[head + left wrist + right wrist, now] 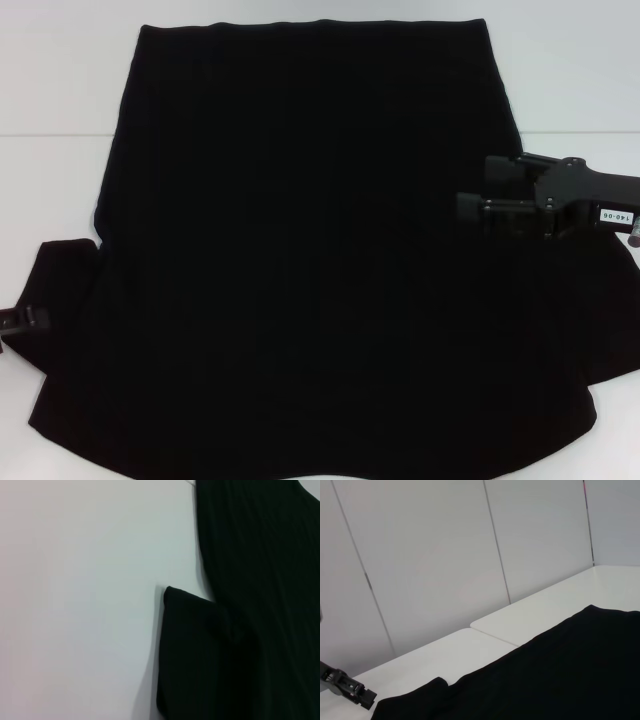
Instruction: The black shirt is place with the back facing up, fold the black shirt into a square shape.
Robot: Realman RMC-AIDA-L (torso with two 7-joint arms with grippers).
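The black shirt [300, 260] lies spread flat on the white counter [60, 90], its hem farthest away. The left end effector [25, 320] sits at the shirt's left sleeve, grip unclear. Farther back, the right end effector [475, 195] hovers open above the shirt's right side.

R gripper [470, 193] open, L gripper [25, 320] low
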